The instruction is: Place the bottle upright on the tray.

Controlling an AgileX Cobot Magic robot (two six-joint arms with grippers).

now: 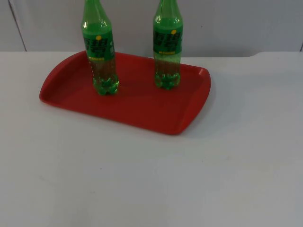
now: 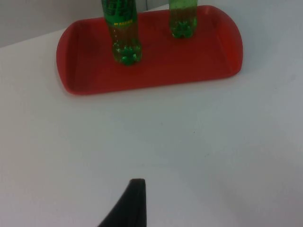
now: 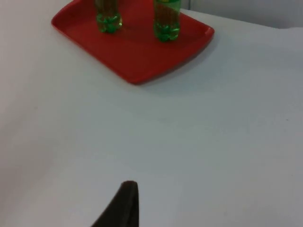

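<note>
Two green soda bottles stand upright on a red tray [image 1: 142, 108] at the back of the white table. The left bottle [image 1: 100, 52] is near the tray's left half, and the right bottle [image 1: 167, 47] stands toward its far right corner. The left wrist view has the same tray [image 2: 156, 66] with both bottles [image 2: 124, 33] [image 2: 182, 19] on it. My left gripper [image 2: 135, 203] hangs well back from the tray over bare table. My right gripper [image 3: 124, 203] is likewise far from the tray [image 3: 137, 52] and its bottles [image 3: 108, 16] [image 3: 166, 21]. Neither gripper holds anything that I can see.
The grey partition wall [image 1: 227, 23] rises right behind the tray. White table top [image 1: 156, 179] stretches wide in front of the tray and to its right.
</note>
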